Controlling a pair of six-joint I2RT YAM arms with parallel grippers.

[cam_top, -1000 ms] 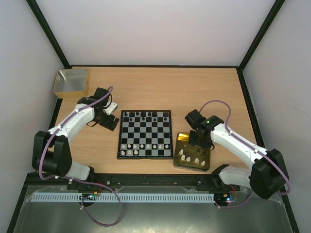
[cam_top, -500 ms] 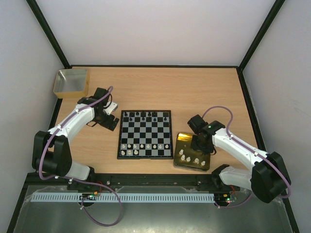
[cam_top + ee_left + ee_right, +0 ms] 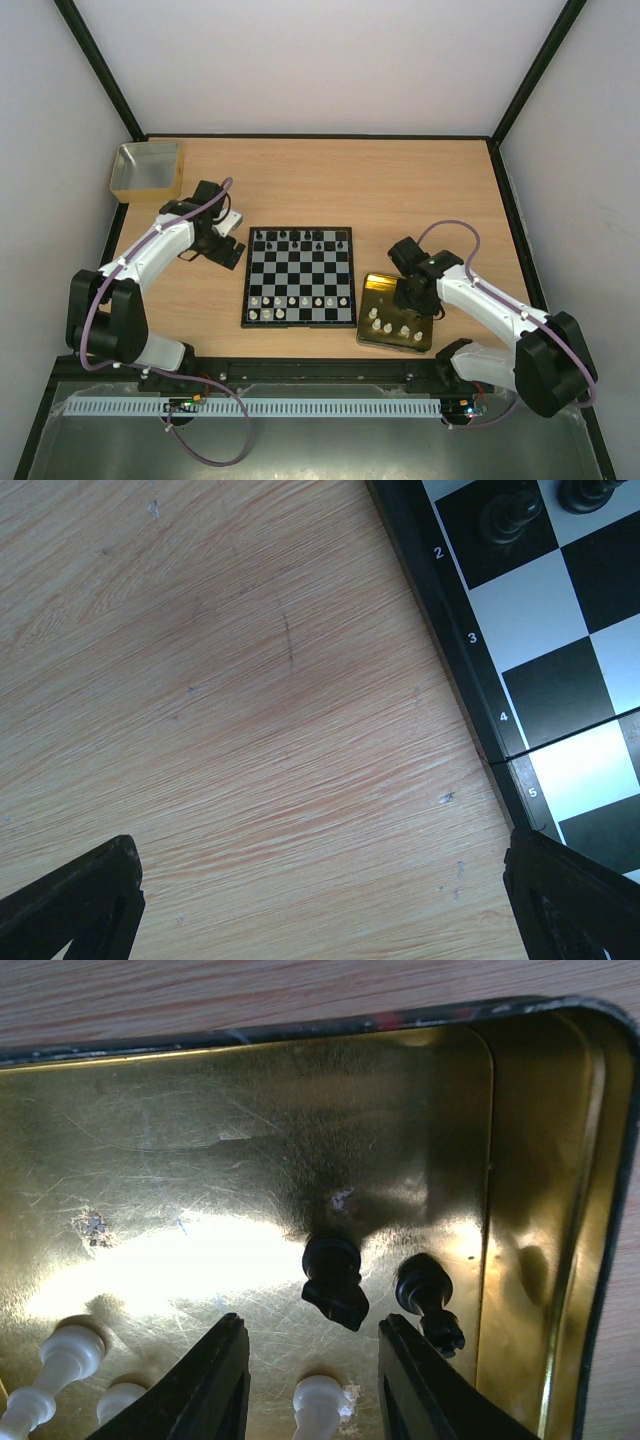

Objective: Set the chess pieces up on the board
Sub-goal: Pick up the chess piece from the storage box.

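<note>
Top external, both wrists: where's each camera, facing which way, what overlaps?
Top external: fixed above and behind the arms, looking down over the table; left arm, right arm and their bases show.
Left wrist: on the left arm, looking down at tabletop beside the board; open left gripper, fingertips in the bottom corners.
Right wrist: on the right arm, looking down into the gold tray; partly open right gripper at the bottom edge, black chess pieces ahead.
Shared: top and left wrist, the board; top and right wrist, the tray.
</note>
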